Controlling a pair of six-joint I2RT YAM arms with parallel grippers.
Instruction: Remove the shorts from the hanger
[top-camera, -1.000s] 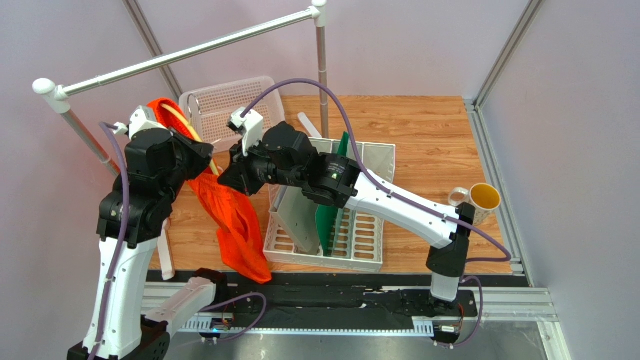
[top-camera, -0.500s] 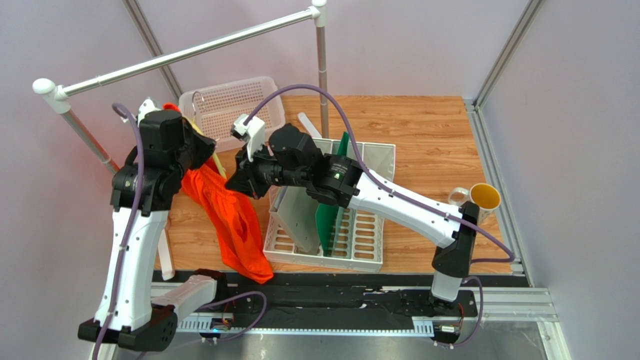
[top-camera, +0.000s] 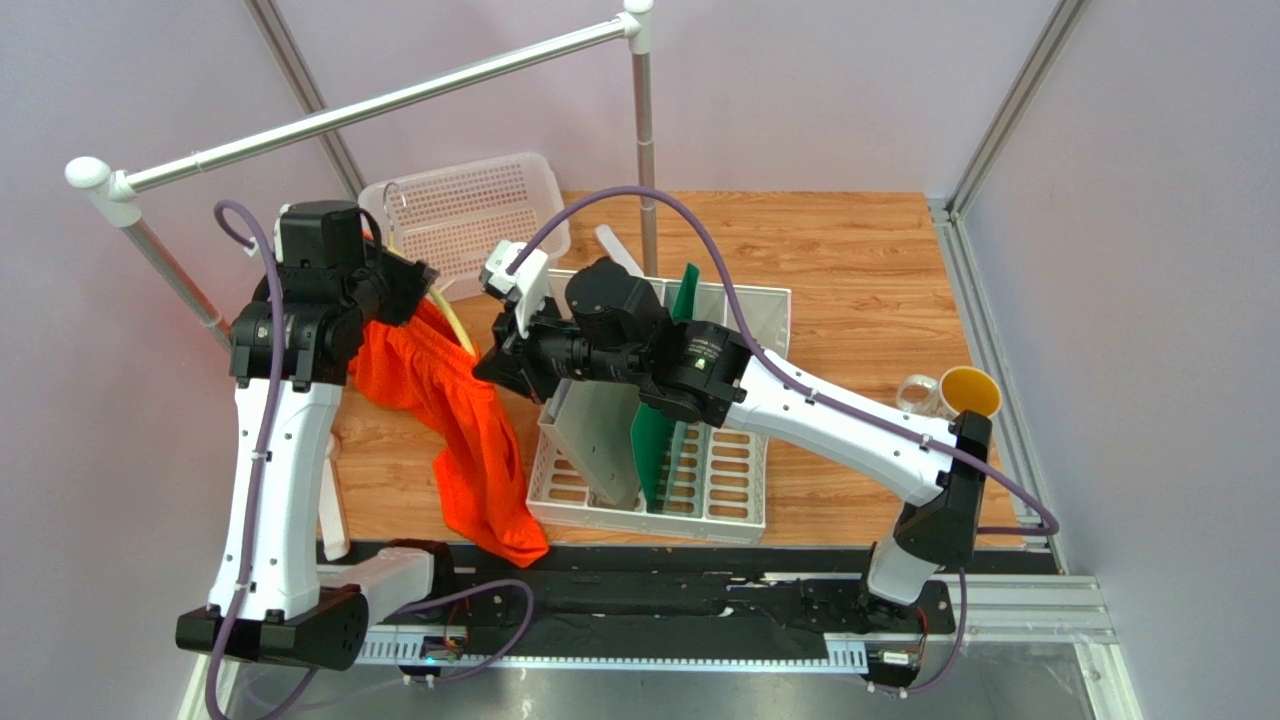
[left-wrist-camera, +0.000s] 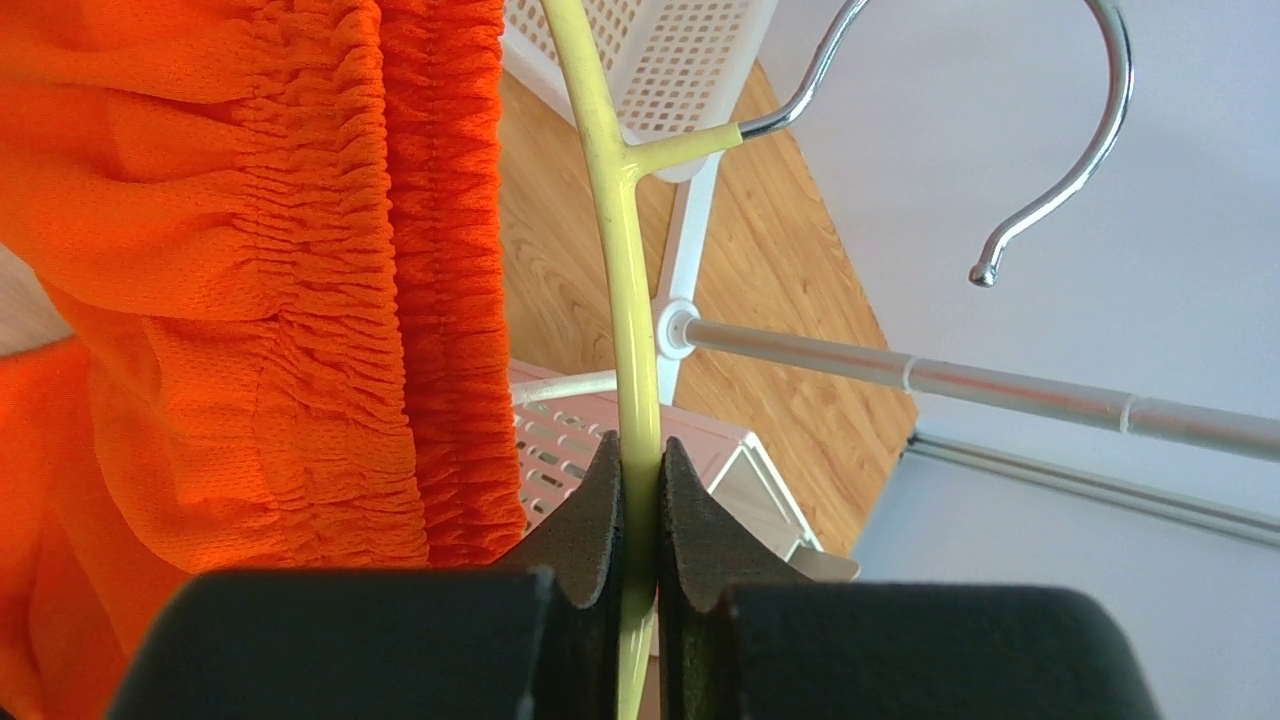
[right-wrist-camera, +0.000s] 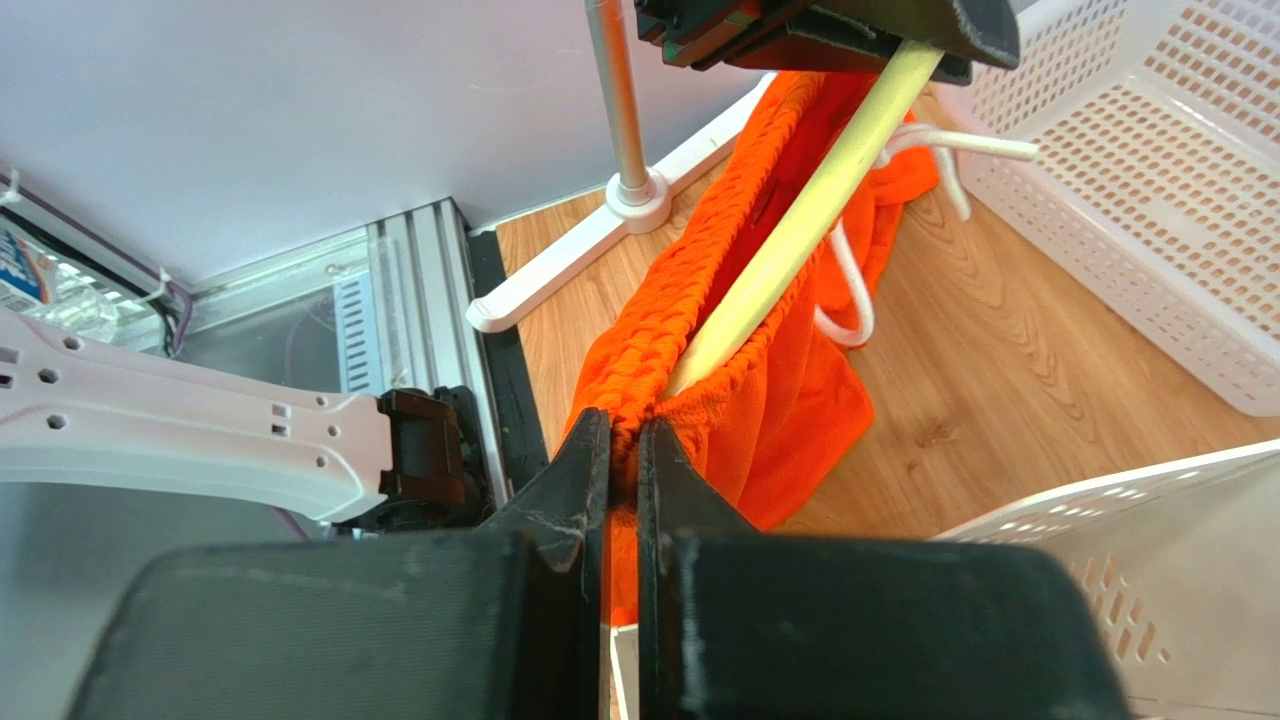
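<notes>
In the top view the left fingers (top-camera: 403, 285) sit in the upper left of the frame, in front of the white mesh basket (top-camera: 478, 203). The right fingers (top-camera: 504, 360) are just right of them and a little lower, at the left end of the white file rack (top-camera: 721, 488). The bright orange shorts (top-camera: 466, 435) are bunched under the left fingers and trail down toward the lower centre-left. Their lower end lies at the near edge of the wooden table (top-camera: 857, 285), beside the rack. A short curve of the pale-yellow hanger (top-camera: 448, 318) shows between the two sets of fingers. The silver rail pole (top-camera: 376, 102) crosses the upper left above them.

In the left wrist view the left fingers (left-wrist-camera: 606, 510) are clenched on the hanger (left-wrist-camera: 628, 300). Its yellow arm rises between them up the middle of the frame to the silver hook (left-wrist-camera: 1074, 165) at upper right. The gathered waistband of the shorts (left-wrist-camera: 361, 270) fills the left of the frame, close beside that arm.

In the right wrist view the right fingers (right-wrist-camera: 594, 458) are pinched on the waistband of the shorts (right-wrist-camera: 766, 390) at lower centre, where the end of the hanger (right-wrist-camera: 812, 210) goes into the fabric. From there the hanger slants up and right to the left fingers (right-wrist-camera: 812, 30) at the top edge. The orange cloth is draped along it and hangs down over the table.
</notes>
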